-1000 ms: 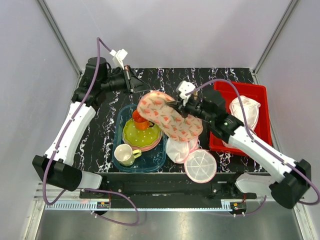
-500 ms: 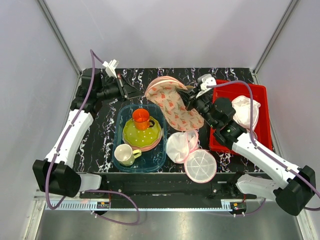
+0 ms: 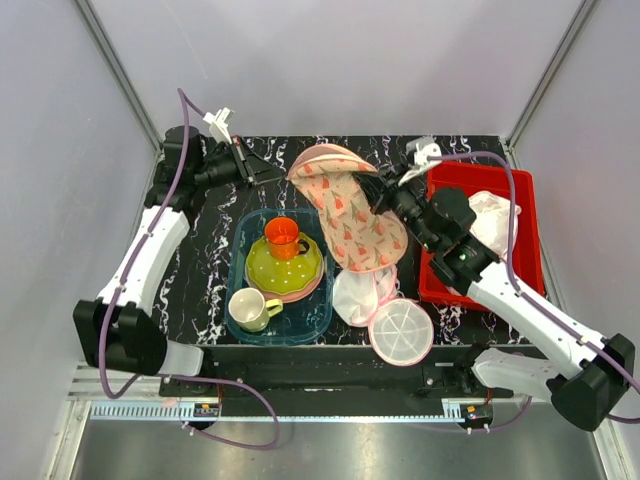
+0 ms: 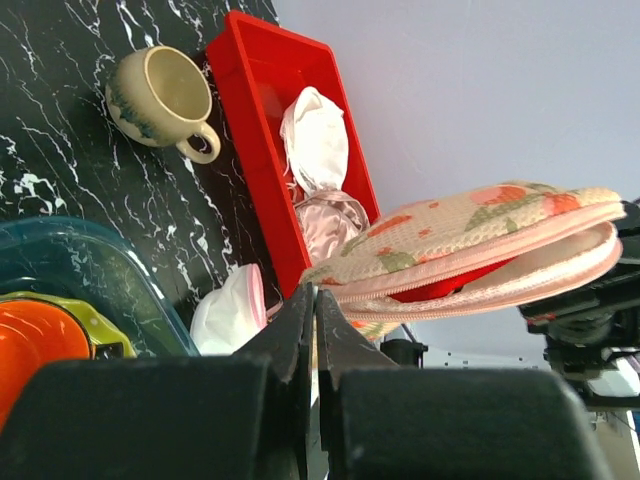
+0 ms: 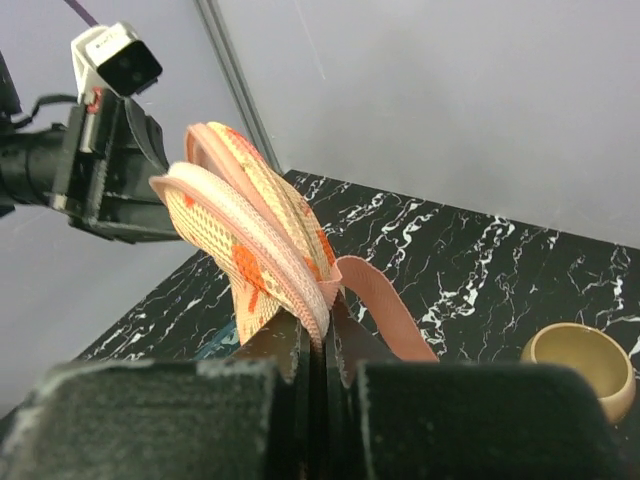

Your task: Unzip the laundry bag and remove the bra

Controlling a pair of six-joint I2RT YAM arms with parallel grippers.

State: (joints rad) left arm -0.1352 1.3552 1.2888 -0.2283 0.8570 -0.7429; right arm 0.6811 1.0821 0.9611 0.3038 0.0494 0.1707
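The laundry bag [image 3: 350, 215] hangs in the air over the table's middle, held between both grippers. My right gripper [image 3: 376, 195] is shut on its pink zipper edge, seen close in the right wrist view [image 5: 320, 330] next to a pink strap loop [image 5: 385, 310]. My left gripper [image 3: 281, 177] is shut, and its tips [image 4: 316, 292] meet the bag's end where the two zipper lines join. The pull itself is hidden. In the left wrist view the bag [image 4: 470, 225] gapes open along the zipper. The bra does not show; the bag's inside is only partly seen.
A blue tray [image 3: 238, 255] holds a green plate [image 3: 275, 268], an orange cup [image 3: 283, 238] and a cream mug [image 3: 253, 310]. A white mesh pouch with a pink rim [image 3: 400, 332] lies at the front. A red bin [image 3: 432, 270] holds a white fabric bundle [image 3: 492, 222]. A beige cup [image 4: 160, 95] stands at the back.
The right gripper has lifted the bag and swung it back and to the right, off the tray. The bag has turned more upright. The left gripper has stayed at its end, shifting slightly.
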